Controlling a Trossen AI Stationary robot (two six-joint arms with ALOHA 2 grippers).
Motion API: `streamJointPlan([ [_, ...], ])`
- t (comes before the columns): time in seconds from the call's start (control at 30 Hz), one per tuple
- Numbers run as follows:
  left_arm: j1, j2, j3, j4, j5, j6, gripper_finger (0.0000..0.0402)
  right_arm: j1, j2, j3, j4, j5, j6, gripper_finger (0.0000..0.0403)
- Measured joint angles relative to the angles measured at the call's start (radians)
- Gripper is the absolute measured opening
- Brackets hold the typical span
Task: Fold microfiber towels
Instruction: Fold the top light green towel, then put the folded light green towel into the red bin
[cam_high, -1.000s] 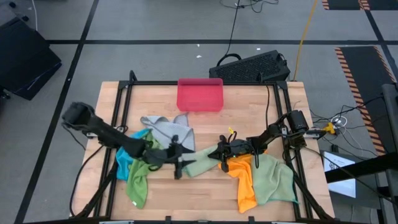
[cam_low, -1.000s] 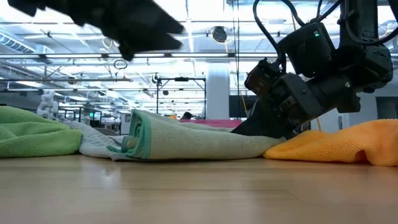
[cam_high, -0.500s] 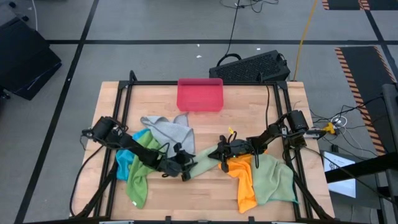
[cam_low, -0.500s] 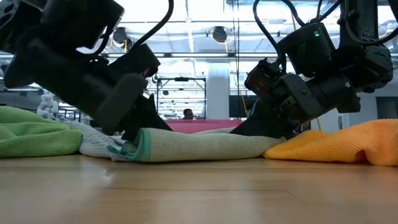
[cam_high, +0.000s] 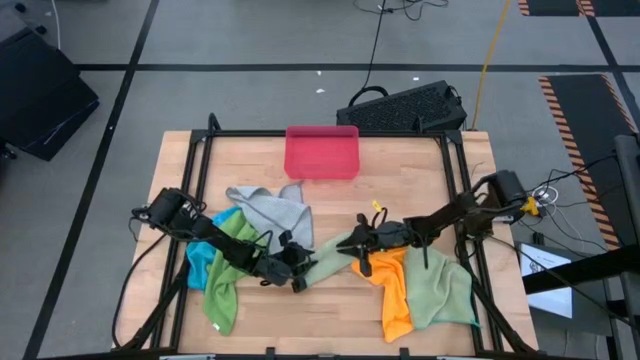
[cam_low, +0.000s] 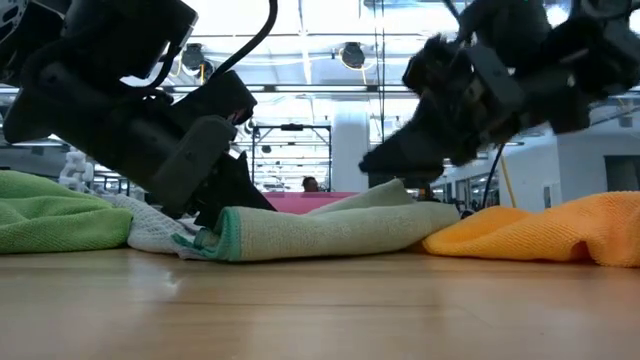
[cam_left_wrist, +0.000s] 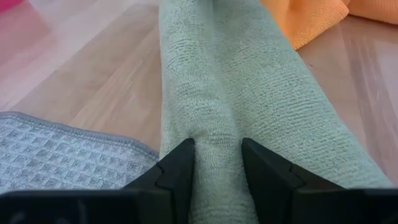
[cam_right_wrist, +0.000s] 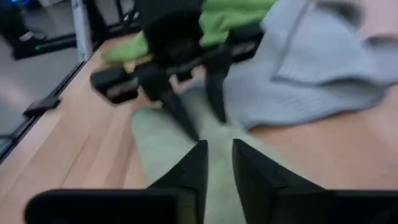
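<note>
While a rigid pink-red tray (cam_high: 322, 153) stands bare at the far middle of the table (cam_high: 400, 165), none of the towels in view lies as a finished, squared fold, so the task is judged to be at an early stage. One pale green towel (cam_high: 327, 258) is in hand at the table's centre: it lies as a long, doubled strip running between the two arms, and the low view shows its rolled edge resting on the wood. At the strip's left end, the left gripper (cam_high: 297, 268) sits low, and the left wrist view shows its fingers (cam_left_wrist: 180, 171) pinching a ridge of that cloth between them. At the other end the right gripper (cam_high: 362, 240) has its tips over the cloth; its wrist view shows a fold of pale green and narrowly parted fingers (cam_right_wrist: 193, 165), yet whether they have hold of that end, and whether it is off the table, cannot be told. Remaining work appears considerable. A light grey towel (cam_high: 270, 207) lies crumpled beyond the strip, a bright blue towel (cam_high: 203, 262) and a bright green towel (cam_high: 226, 285) are heaped under the left arm, and an orange towel (cam_high: 395, 295) lies bunched beside a further green towel (cam_high: 444, 290) near the right arm. All five are unfolded, and nothing has been stacked
</note>
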Motion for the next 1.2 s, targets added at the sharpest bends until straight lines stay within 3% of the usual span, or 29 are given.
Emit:
streamJointPlan([
  [0.1,0.000,-0.002,-0.001,0.018,0.005,0.026,0.0138,0.028,-0.037,0.000,-0.009,0.073,-0.028,0.0094],
  [0.23,-0.003,-0.023,-0.003,0.021,0.004,0.077,0.0138,0.041,-0.012,0.007,-0.001,0.086,-0.041,0.0100],
  [0.57,-0.016,-0.212,-0.002,-0.086,0.000,0.196,0.0138,0.005,0.223,0.008,0.113,0.134,-0.018,0.0038],
  [0.8,-0.117,-0.336,-0.003,-0.179,0.064,0.330,0.0145,-0.002,0.291,0.010,0.180,0.135,0.022,0.0010],
  [1.03,-0.215,-0.225,-0.002,-0.181,-0.030,0.442,0.0225,-0.004,0.292,0.009,0.183,0.131,0.022,0.0009],
  [1.2,-0.218,-0.085,-0.002,-0.066,-0.076,0.557,0.0301,-0.004,0.292,0.009,0.182,0.131,0.033,0.0009],
])
